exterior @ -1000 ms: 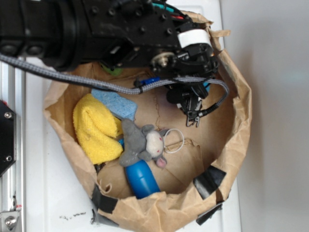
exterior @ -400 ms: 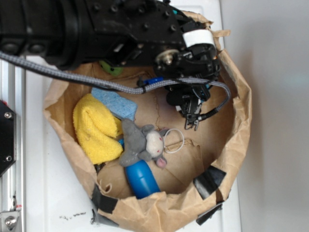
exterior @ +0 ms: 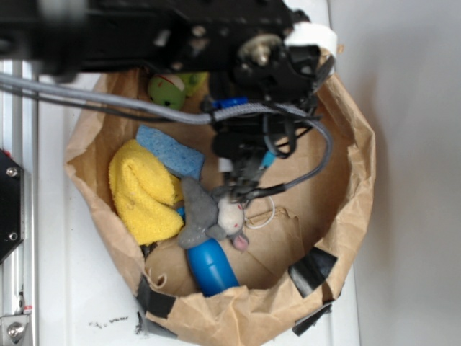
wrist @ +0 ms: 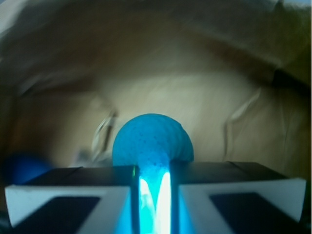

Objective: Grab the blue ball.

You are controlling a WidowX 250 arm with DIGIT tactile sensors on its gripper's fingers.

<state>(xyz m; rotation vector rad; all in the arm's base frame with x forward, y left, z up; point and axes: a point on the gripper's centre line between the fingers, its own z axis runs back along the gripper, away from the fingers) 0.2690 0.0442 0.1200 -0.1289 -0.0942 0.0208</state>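
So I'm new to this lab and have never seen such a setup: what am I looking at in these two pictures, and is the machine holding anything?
The black machine is a robot arm, ending in a pincer. One picture looks down from outside; the other comes from a camera on the arm's wrist, looking past the pincer's fingers. Below the arm is a brown paper bag holding a yellow cloth, a light-blue sponge, a grey plush mouse, a glossy blue capsule toy and a green toy. In the wrist view, the blue ball sits pinched between the fingers, so the pincer seems to be holding it.

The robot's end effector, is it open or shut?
Shut on the round teal-blue ball: the end effector fingers squeeze it in the wrist view.
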